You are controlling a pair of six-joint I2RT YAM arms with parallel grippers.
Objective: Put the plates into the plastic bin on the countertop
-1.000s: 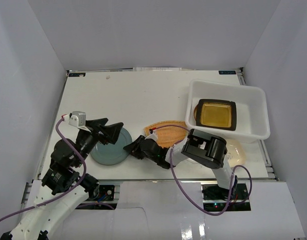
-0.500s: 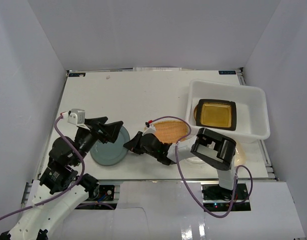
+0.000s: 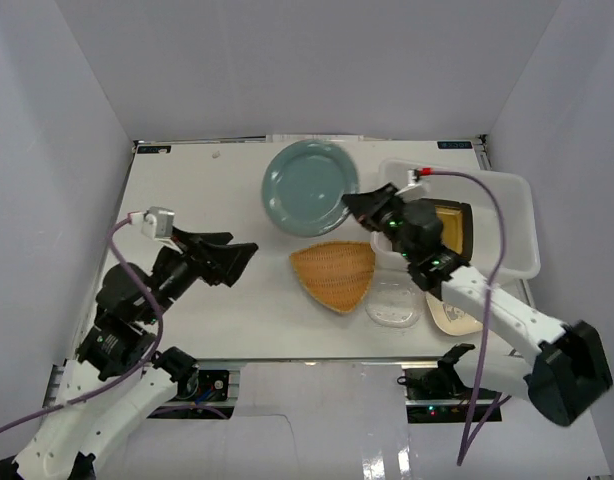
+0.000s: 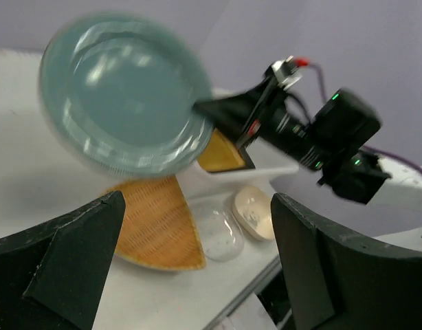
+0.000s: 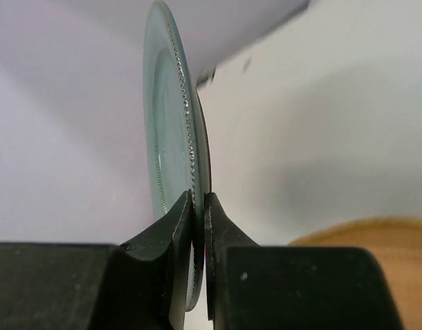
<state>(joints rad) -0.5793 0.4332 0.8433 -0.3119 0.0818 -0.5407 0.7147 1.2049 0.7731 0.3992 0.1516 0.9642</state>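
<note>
My right gripper (image 3: pixel 355 207) is shut on the rim of the teal round plate (image 3: pixel 310 186) and holds it up in the air, left of the plastic bin (image 3: pixel 507 186). The right wrist view shows the plate edge-on (image 5: pixel 171 137) between the closed jaws (image 5: pixel 199 201). The amber square plate (image 3: pixel 434 228) lies in the bin. The orange triangular plate (image 3: pixel 335 273), the clear plate (image 3: pixel 394 303) and the cream plate (image 3: pixel 449 314) lie on the countertop (image 3: pixel 207 190). My left gripper (image 3: pixel 237 262) is open and empty over the left part of the countertop.
The left wrist view shows the raised teal plate (image 4: pixel 121 103), the orange plate (image 4: pixel 156 223), the clear plate (image 4: pixel 218 232) and the cream plate (image 4: pixel 254 213) near the countertop's front edge. White walls stand on three sides.
The teal plate lay on the countertop beside my left gripper. My right gripper has taken it by the rim, lifted it and swung it back and right toward the bin.
</note>
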